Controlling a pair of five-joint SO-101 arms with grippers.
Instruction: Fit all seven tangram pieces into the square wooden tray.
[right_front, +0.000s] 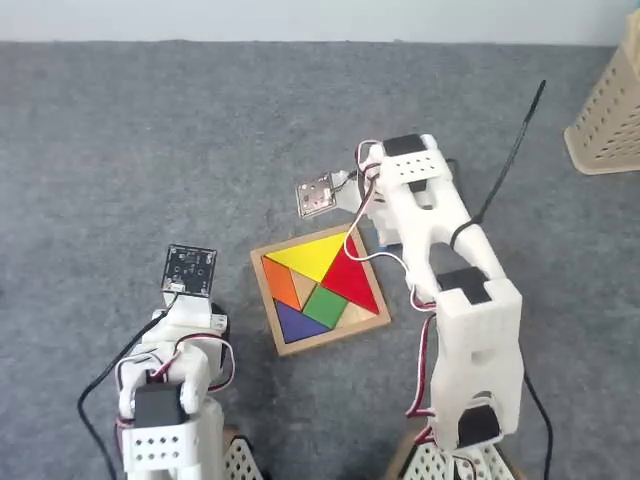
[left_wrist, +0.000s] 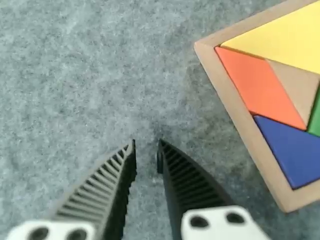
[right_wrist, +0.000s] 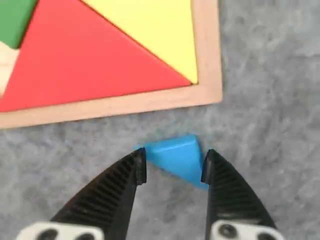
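Straddling the blue triangle (right_wrist: 176, 159) on the carpet (right_wrist: 280, 75), the right gripper (right_wrist: 174, 154) presses its jaws against the piece's two sides. The piece lies just outside the wooden tray (right_wrist: 125, 103), off the rim at about 2 o'clock in the high view. The left gripper (left_wrist: 146, 146), jaws a slit apart and empty, hangs farther off at 9 o'clock.

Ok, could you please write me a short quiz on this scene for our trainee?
1. Fill in: the left claw hangs over bare grey ____.
2. True or false: the light blue triangle already lies inside the wooden tray.
3. Which claw straddles that triangle? A) left claw B) right claw C) neither
Key: 1 carpet; 2 false; 3 B.
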